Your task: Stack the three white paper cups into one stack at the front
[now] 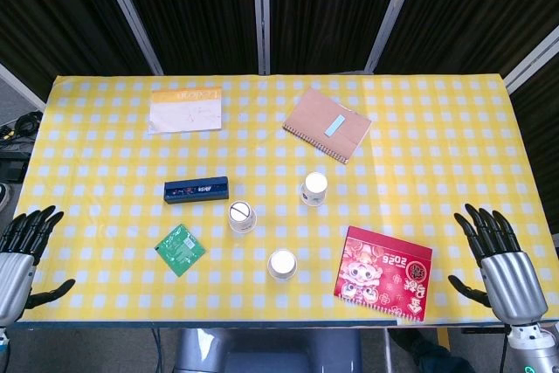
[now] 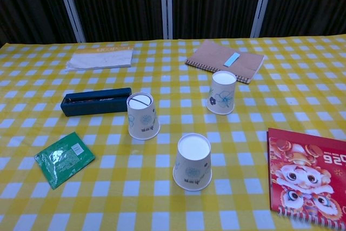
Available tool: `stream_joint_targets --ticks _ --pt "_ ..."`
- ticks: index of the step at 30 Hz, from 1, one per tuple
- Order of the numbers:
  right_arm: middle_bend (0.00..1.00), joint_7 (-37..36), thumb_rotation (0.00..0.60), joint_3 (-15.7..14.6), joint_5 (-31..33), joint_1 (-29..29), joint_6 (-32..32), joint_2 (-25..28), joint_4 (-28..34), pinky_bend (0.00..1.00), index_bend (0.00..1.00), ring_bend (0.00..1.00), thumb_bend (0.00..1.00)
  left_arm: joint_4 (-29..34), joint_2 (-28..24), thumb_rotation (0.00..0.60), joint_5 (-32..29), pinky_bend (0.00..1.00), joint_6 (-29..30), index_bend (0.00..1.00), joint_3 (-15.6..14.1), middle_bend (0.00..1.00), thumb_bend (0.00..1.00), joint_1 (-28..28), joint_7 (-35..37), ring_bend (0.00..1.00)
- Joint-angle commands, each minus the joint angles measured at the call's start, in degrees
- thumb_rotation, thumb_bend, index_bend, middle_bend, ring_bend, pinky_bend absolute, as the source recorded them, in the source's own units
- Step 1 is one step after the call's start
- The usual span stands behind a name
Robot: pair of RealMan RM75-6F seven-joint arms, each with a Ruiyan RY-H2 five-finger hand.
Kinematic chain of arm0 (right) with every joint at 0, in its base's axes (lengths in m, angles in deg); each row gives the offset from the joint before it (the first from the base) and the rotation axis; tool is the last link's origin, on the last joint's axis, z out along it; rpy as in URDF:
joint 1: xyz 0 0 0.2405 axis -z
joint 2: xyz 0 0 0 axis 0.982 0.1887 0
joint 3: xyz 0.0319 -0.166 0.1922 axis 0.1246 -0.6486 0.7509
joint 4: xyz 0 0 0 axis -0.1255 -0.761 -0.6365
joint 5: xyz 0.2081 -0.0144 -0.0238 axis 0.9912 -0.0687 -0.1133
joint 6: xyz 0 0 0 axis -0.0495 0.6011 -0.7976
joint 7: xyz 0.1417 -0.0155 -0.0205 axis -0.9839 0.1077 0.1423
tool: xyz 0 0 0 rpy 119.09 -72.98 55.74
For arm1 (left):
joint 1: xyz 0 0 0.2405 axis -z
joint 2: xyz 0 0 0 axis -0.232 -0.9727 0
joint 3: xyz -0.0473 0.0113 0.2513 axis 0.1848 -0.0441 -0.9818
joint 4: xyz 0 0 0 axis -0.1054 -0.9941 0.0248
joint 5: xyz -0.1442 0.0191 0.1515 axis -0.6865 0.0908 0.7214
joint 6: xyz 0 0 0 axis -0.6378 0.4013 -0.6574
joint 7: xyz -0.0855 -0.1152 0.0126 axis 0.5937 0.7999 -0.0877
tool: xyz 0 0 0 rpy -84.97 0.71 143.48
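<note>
Three white paper cups stand upside down on a yellow checked tablecloth (image 1: 105, 128), apart from one another: the left cup (image 1: 241, 217), the far cup (image 1: 314, 188) and the near cup (image 1: 282, 264). All three lie between the two hands and well apart from both. The left hand (image 1: 22, 251) and the right hand (image 1: 502, 259) each hover by a near table corner, fingers spread and holding nothing.
</note>
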Motion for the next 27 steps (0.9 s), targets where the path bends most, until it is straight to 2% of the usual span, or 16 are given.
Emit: stream_joint_targets --ticks 1,8,12,14,17,21,27 --pt "0.00 0.3 0.600 0.0 0.7 -0.4 1.1 0.0 0.0 0.00 0.04 0.00 0.00 0.1 0.0 0.600 -0.5 0.00 -0.6 0.00 0.2 0.00 0.00 0.3 -0.1 0.00" --pt "0.00 0.1 0.600 1.5 2.9 -4.0 6.8 -0.4 0.2 0.00 0.03 0.00 0.00 0.2 -0.1 0.600 -1.2 0.00 -1.8 0.00 0.5 0.00 0.00 1.0 0.2 0.00" --pt "0.00 0.2 0.600 5.1 5.9 -10.5 15.2 0.0 0.7 0.01 0.03 0.00 0.00 0.5 0.1 0.600 -1.7 0.00 -2.7 0.00 0.9 0.00 0.00 1.5 -0.3 0.00" --pt "0.00 0.8 0.600 7.0 7.3 -14.1 19.4 -0.4 0.0 0.03 0.03 0.00 0.00 0.6 0.2 0.600 -2.2 0.00 -3.2 0.00 1.1 0.00 0.00 1.8 -0.8 0.00" --pt "0.02 -0.9 0.600 9.7 10.2 -20.6 28.1 -1.5 -1.2 0.15 0.04 0.00 0.00 0.7 0.2 0.600 -3.6 0.00 -4.3 0.00 1.2 0.00 0.00 2.2 -1.2 0.00" --pt "0.10 -5.0 0.600 12.9 15.1 -27.6 37.5 -4.5 -2.9 0.26 0.08 0.01 0.05 0.8 0.3 0.600 -5.7 0.00 -5.2 0.00 1.9 0.00 0.00 2.6 -1.4 0.00" --pt "0.16 -4.6 0.600 15.2 20.0 -35.2 45.3 -10.2 -7.3 0.28 0.12 0.06 0.13 1.0 0.3 0.600 -8.3 0.00 -6.6 0.00 2.7 0.00 0.00 3.4 -1.9 0.00"
